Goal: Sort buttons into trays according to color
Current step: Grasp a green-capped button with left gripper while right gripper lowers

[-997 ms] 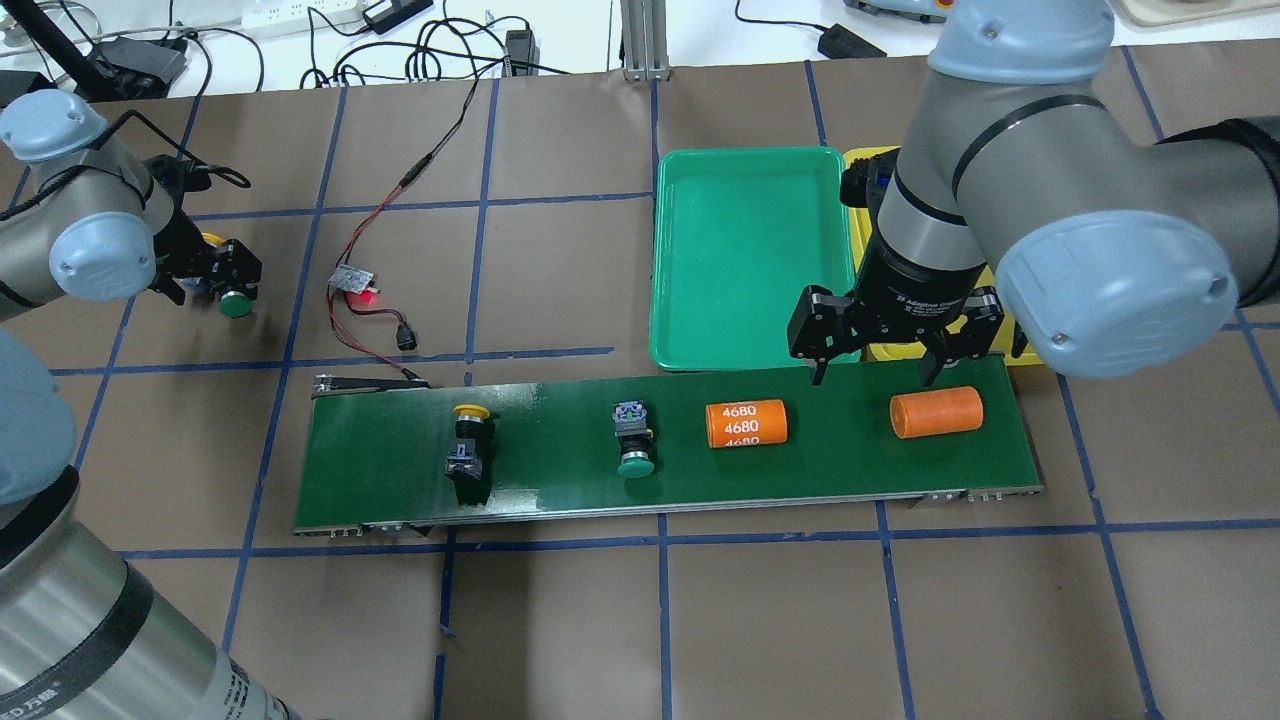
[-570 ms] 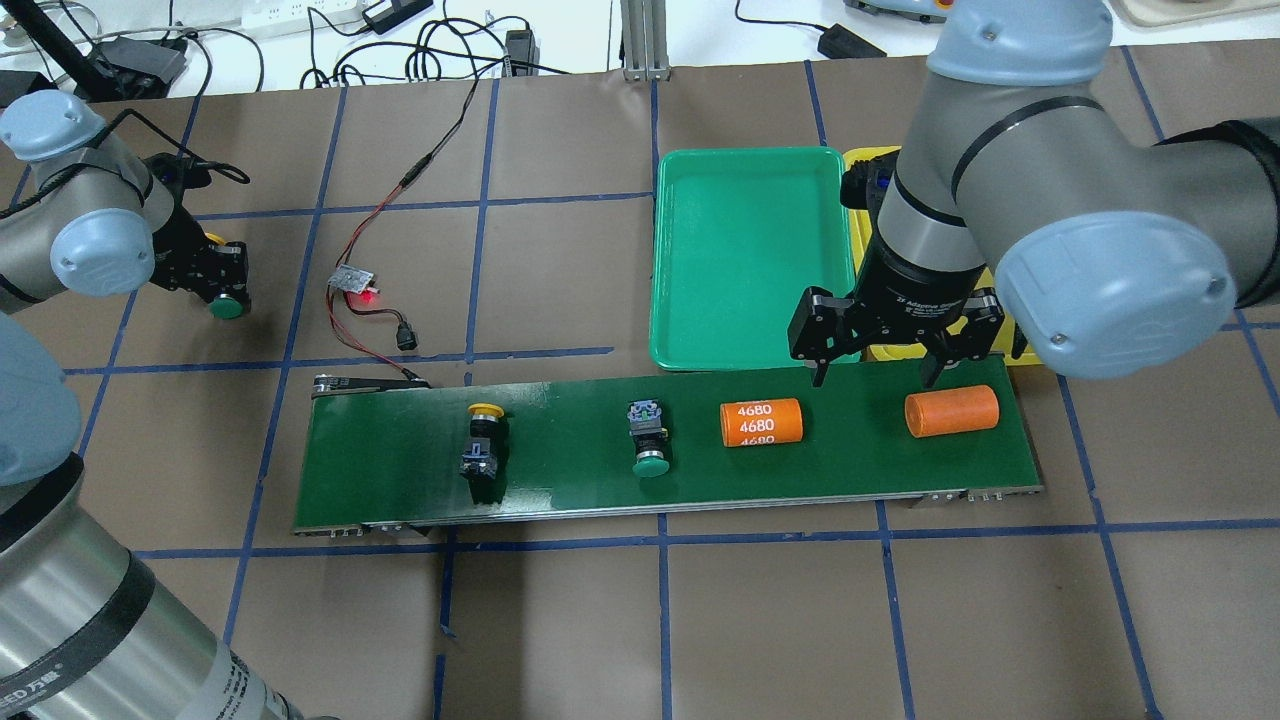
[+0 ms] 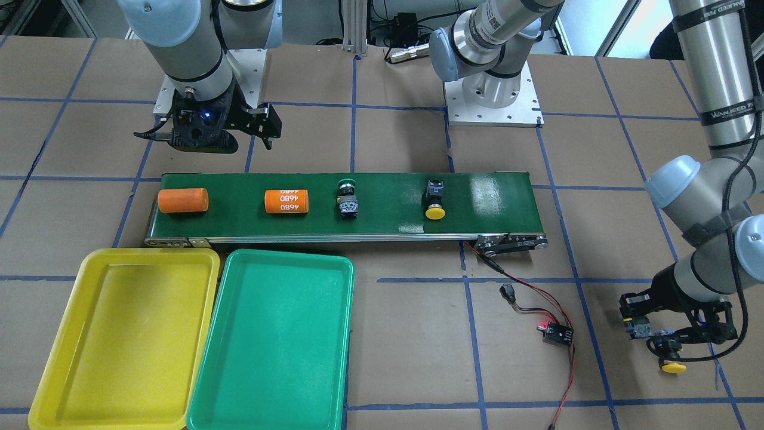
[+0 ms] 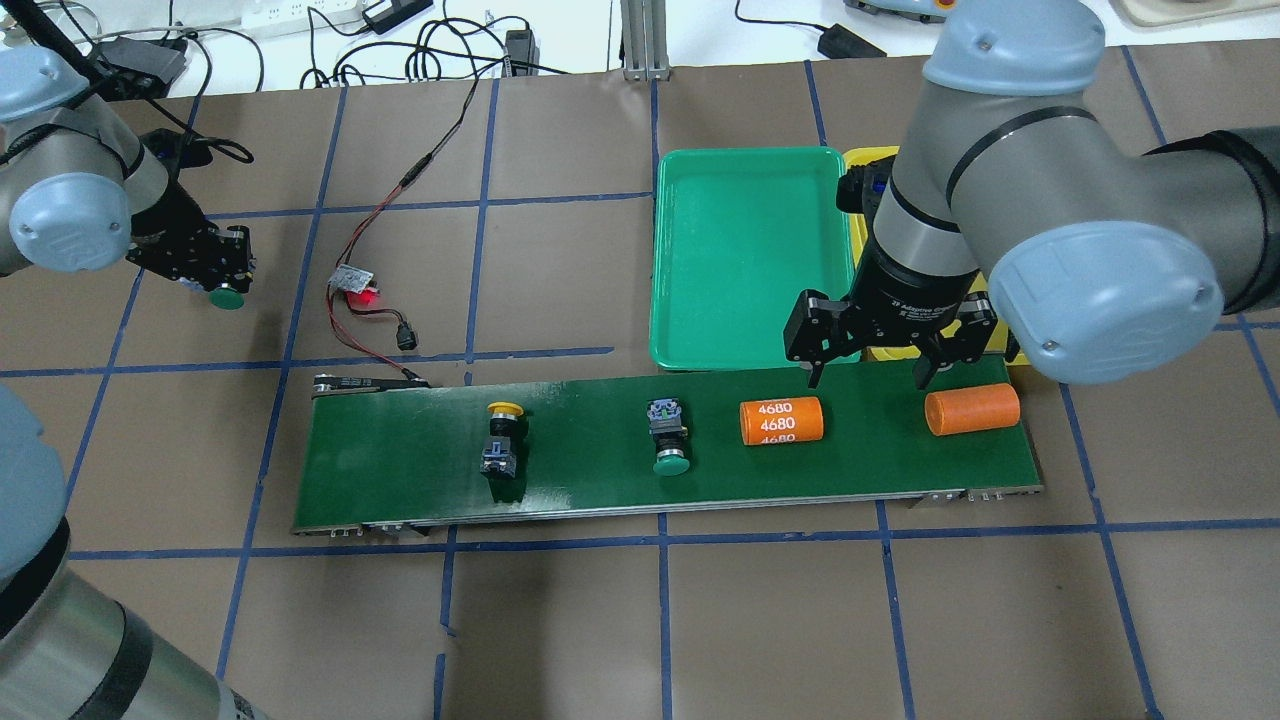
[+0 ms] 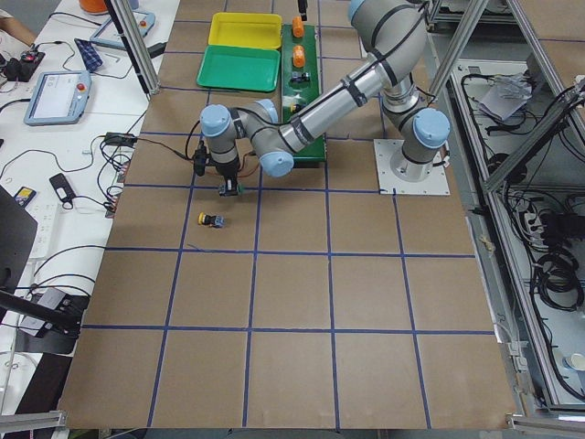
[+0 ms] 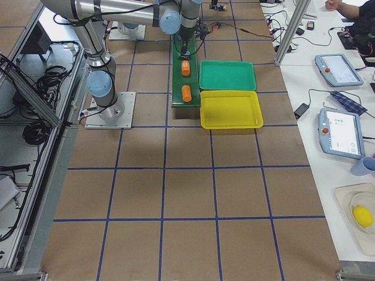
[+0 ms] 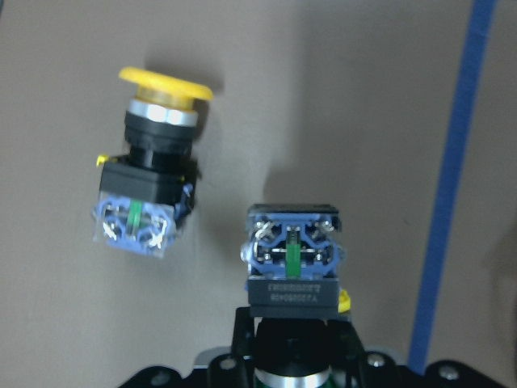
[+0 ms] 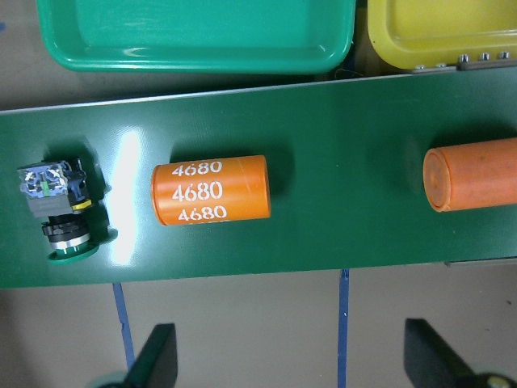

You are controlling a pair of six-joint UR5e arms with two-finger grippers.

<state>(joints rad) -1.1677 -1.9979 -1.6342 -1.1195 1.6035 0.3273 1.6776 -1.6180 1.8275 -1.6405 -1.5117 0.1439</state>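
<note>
On the conveyor belt (image 4: 590, 475) lie a yellow-capped button (image 4: 502, 440) and a green-capped button (image 4: 670, 438). My left gripper (image 4: 218, 272), far left of the belt, is shut on a second green button (image 7: 291, 263). A second yellow button (image 7: 149, 182) lies on the table beside it, also seen in the front view (image 3: 673, 365). My right gripper (image 4: 868, 372) is open and empty over the belt's far edge. The green tray (image 4: 750, 260) and the yellow tray (image 3: 131, 334) stand side by side behind the belt; both are empty.
An orange cylinder marked 4680 (image 4: 781, 422) and a plain orange cylinder (image 4: 972, 410) lie on the belt below my right gripper. A small circuit board (image 4: 355, 280) with a red light and wires lies left of the trays.
The buttons and cylinders on the belt have moved to the right. My left gripper has shifted slightly away with the green button. The right gripper has barely moved.
</note>
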